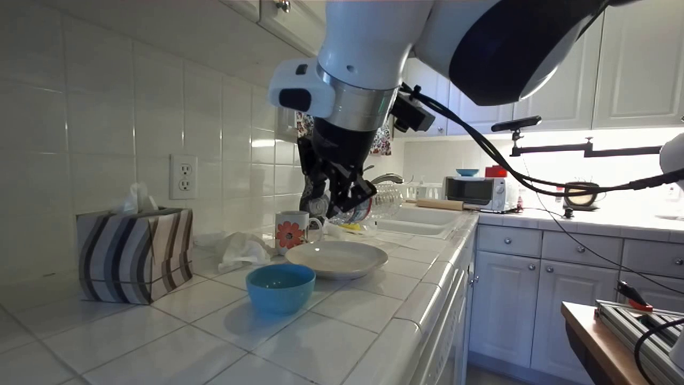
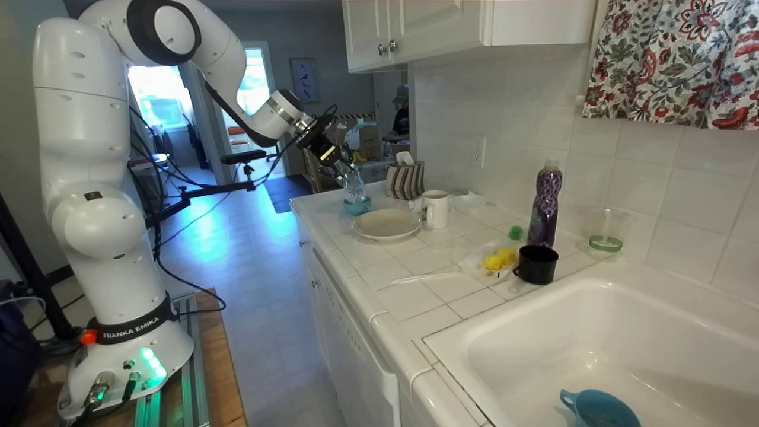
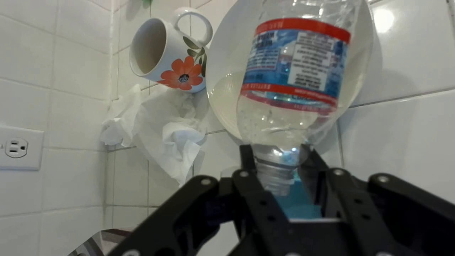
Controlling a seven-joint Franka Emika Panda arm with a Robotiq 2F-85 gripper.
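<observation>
Seen in an exterior view, a striped tissue box (image 1: 136, 256) stands on the tiled counter (image 1: 342, 326), well to the left of the white plate (image 1: 336, 258). A wall outlet (image 1: 184, 177) sits higher than the plate and also to its left. Crumpled tissue (image 1: 243, 251) lies near the plate, on the left. Next comes a blue bowl (image 1: 280, 294), upright at the plate's near left edge; whether the two touch, I cannot tell. A white mug (image 1: 290, 233) with an orange flower stands upright just beside the plate, at its far left. Higher than the plate is the gripper (image 3: 279, 161), its fingers clamped on either side of the neck of a clear plastic bottle (image 3: 295, 67) with a red and blue label. The bottle is held above the level of the plate, tilted well over, neck to the left and base to the right; in the wrist view its body covers part of the plate. Farther right, beyond the plate, come the sink (image 1: 414, 228), a rolling pin (image 1: 439, 204), a white toaster oven (image 1: 470, 191) and white lower cabinets (image 1: 502, 305).
</observation>
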